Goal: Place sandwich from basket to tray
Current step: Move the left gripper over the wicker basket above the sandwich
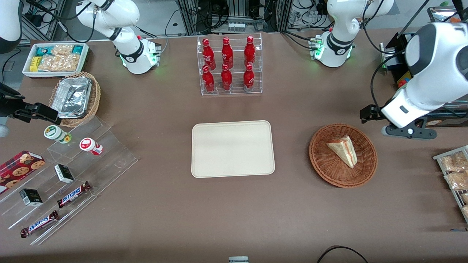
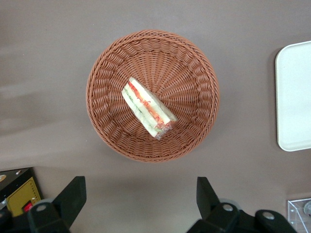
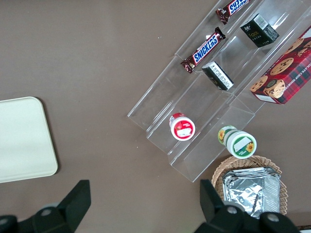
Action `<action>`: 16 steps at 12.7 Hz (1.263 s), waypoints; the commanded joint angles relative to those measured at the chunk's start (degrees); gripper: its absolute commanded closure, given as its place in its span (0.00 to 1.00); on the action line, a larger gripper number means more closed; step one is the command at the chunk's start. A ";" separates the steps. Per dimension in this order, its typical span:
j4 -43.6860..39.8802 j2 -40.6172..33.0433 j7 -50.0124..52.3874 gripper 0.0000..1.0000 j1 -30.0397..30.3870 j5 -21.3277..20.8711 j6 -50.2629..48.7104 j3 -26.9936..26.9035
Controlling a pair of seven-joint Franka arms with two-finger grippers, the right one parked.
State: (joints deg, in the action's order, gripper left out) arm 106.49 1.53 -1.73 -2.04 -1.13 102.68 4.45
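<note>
Lying toward the parked arm's end of the table, a clear stepped display stand [image 1: 73,175] is seen with Snickers bars [image 1: 74,194], small dark boxes [image 1: 64,173] and two capped cups [image 1: 57,133] on it; a tan wicker basket of foil trays [image 1: 75,98] is set just beside it, farther from the front camera. A rack of red bottles [image 1: 229,65] is placed mid-table, farther from the camera than the tray [image 1: 233,149], which is bare. The reddish-brown basket [image 1: 343,155] is set beside the tray, toward the working arm's end, well apart from it. The sandwich [image 1: 343,150] is lying in the basket, red and green filling shown along its cut edge. The gripper [image 2: 136,204] is held above the table near the basket rim, fingers [image 2: 73,196] spread wide, nothing grasped.
</note>
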 commanded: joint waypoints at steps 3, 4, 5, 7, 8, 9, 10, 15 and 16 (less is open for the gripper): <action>8.44 -1.00 -0.47 0.00 0.55 0.61 9.97 -0.05; 10.21 -1.09 -0.29 0.00 0.63 0.61 12.09 -0.05; 11.88 -1.00 -0.11 0.00 1.24 0.69 14.02 -0.05; 15.56 -0.74 1.80 0.00 1.78 0.87 19.37 -0.05; 17.41 -0.47 4.26 0.00 1.69 0.87 22.01 -0.05; 19.08 -0.47 6.89 0.00 1.69 0.87 24.48 -0.05; 19.62 -0.38 9.53 0.00 1.69 0.87 25.46 -0.05; 19.89 3.04 31.82 0.00 1.25 1.05 29.42 0.12; 19.89 3.83 34.92 0.00 1.25 1.48 29.86 0.21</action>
State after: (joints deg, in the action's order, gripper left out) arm 125.94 4.08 26.50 -0.75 -0.37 130.69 4.35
